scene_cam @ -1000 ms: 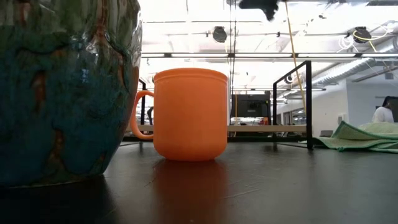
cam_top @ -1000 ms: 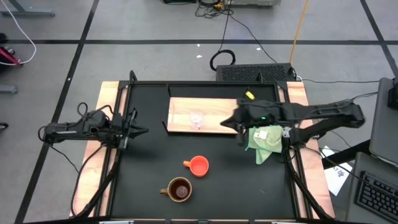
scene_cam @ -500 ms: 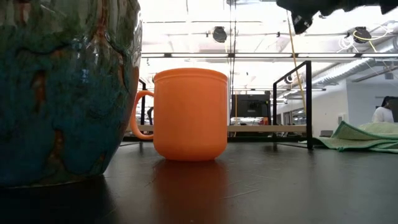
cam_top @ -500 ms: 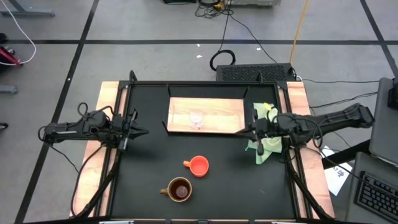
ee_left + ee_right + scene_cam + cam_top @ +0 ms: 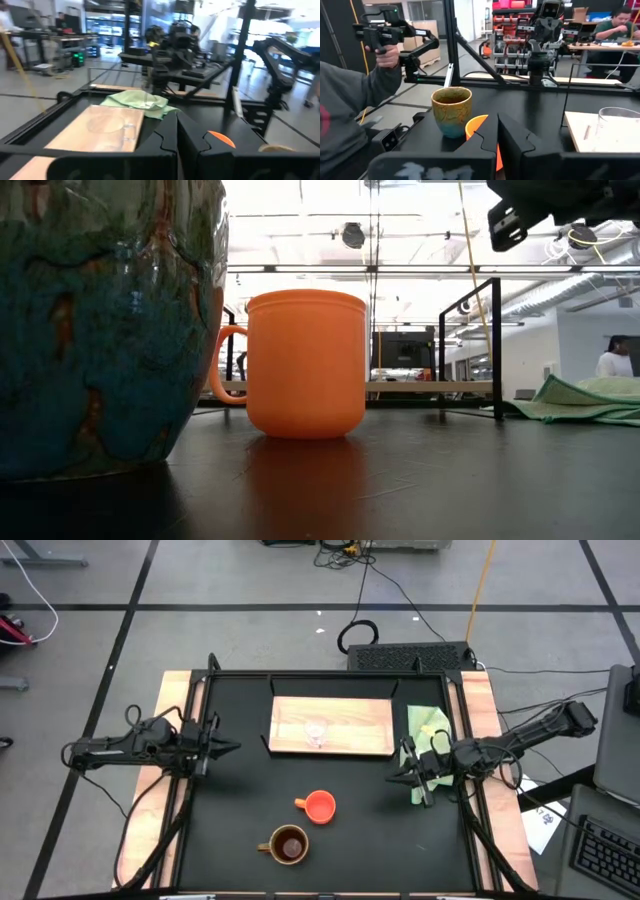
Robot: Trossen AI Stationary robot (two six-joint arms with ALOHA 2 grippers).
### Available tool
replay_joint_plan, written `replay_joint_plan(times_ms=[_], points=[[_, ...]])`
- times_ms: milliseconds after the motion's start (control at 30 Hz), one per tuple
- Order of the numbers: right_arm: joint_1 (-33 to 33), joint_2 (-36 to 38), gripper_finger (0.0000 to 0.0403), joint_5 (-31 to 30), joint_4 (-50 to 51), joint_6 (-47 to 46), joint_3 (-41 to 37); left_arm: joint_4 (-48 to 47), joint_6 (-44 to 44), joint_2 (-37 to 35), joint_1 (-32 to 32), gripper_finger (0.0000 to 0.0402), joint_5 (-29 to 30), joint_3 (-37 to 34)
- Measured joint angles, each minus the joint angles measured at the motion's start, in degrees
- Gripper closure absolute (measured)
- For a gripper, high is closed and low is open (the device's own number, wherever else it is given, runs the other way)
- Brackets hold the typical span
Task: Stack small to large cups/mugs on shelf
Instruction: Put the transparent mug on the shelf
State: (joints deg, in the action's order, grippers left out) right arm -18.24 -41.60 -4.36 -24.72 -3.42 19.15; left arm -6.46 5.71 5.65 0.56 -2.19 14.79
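Small clear glass cup (image 5: 317, 730) stands on the flat light-wood board (image 5: 350, 712) at the table's far side. Orange plastic handled cup (image 5: 319, 806) and larger brown glazed mug (image 5: 288, 844) stand apart on the black tabletop (image 5: 240, 800), nearer the front. Left gripper (image 5: 226, 750): fingers pressed together, empty, at left edge. Right gripper (image 5: 398, 776): fingers pressed together, empty, beside the light green cloth (image 5: 426, 720). 2 arms, neither touching a cup.

Layout on the counter (image 5: 240, 790): glass cup (image 5: 317, 731) stands on the shelf (image 5: 350, 712) at the rear; cloth (image 5: 428, 720) just right of the shelf; handled cup (image 5: 319, 806) in front, centre; mug (image 5: 288, 844) nearer still, slightly left.
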Motion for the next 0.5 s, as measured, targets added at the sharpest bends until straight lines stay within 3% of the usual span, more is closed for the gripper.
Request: replay_joint_plan(times_ms=[233,500], points=[[0.2,0.1,0.0403,-0.3,-0.8,0.0,-1.3,5.7,0.3,10.3,0.0,0.0401,-0.1,2.9],[0.2,0.0,0.0403,-0.3,-1.9,2.3,-1.3,9.8,-4.2,30.9,1.6,0.0401,-2.5,15.9]])
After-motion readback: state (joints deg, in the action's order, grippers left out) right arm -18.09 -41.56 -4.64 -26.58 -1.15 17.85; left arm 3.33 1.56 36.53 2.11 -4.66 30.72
